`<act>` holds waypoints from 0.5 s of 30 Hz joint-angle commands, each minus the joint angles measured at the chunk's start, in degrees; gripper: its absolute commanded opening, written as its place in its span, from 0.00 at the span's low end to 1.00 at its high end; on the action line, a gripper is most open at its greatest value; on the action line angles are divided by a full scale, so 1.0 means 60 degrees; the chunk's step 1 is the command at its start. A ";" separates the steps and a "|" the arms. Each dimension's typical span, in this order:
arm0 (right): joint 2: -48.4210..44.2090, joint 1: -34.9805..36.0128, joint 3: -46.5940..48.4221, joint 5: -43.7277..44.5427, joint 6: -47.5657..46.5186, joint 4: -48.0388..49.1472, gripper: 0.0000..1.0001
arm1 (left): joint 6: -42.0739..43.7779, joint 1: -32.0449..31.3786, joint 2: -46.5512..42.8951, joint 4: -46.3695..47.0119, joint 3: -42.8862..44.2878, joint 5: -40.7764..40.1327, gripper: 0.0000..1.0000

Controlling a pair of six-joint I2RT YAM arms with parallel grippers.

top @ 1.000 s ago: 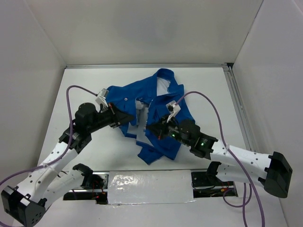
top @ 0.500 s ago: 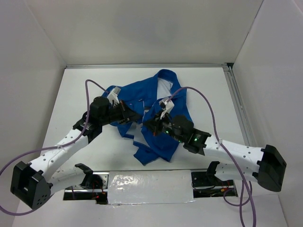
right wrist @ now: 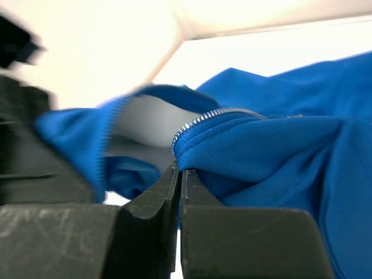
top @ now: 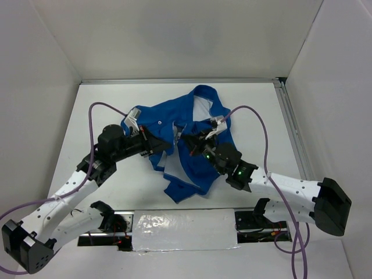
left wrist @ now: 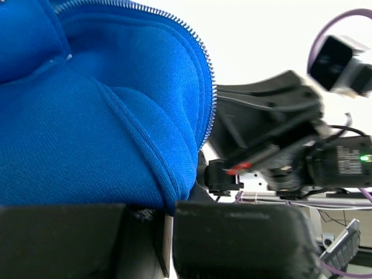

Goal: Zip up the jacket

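The royal-blue jacket (top: pixel 195 145) lies bunched in the middle of the table, collar to the far side, white lining showing at the neck. My left gripper (top: pixel 164 147) is shut on the jacket's left front edge; the left wrist view shows blue cloth (left wrist: pixel 99 133) with pale zipper teeth (left wrist: pixel 206 75) pinched between the jaws. My right gripper (top: pixel 187 139) is shut on the right front edge; the right wrist view shows the folded hem (right wrist: pixel 244 145) and zipper teeth (right wrist: pixel 200 121) held at the tips. The two grippers are close together over the jacket's front.
The white table (top: pixel 104 99) is walled at the back and both sides. A metal rail (top: pixel 290 122) runs along the right edge. A white taped strip (top: pixel 183 228) lies between the arm bases. Purple cables (top: pixel 253 113) arc over both arms.
Both grippers stay shut on the jacket's edges. The left arm has barely moved; the right gripper has moved farther up the jacket. The cloth has bunched more tightly.
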 commanded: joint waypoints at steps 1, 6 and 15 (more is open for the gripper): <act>-0.0950 -0.0321 -0.0105 -0.1082 -0.0198 0.1629 0.00 | 0.0353 -0.0058 -0.0316 0.0197 0.0289 -0.0312 0.00; -0.1670 -0.0629 -0.0413 -0.3017 -0.0197 0.0855 0.00 | 0.0587 -0.0058 -0.0317 0.0211 0.0758 -0.0605 0.00; -0.1979 -0.0747 -0.0911 -0.5330 -0.0623 0.0471 0.00 | 0.0763 -0.0058 0.0312 0.0900 0.1344 -0.0211 0.00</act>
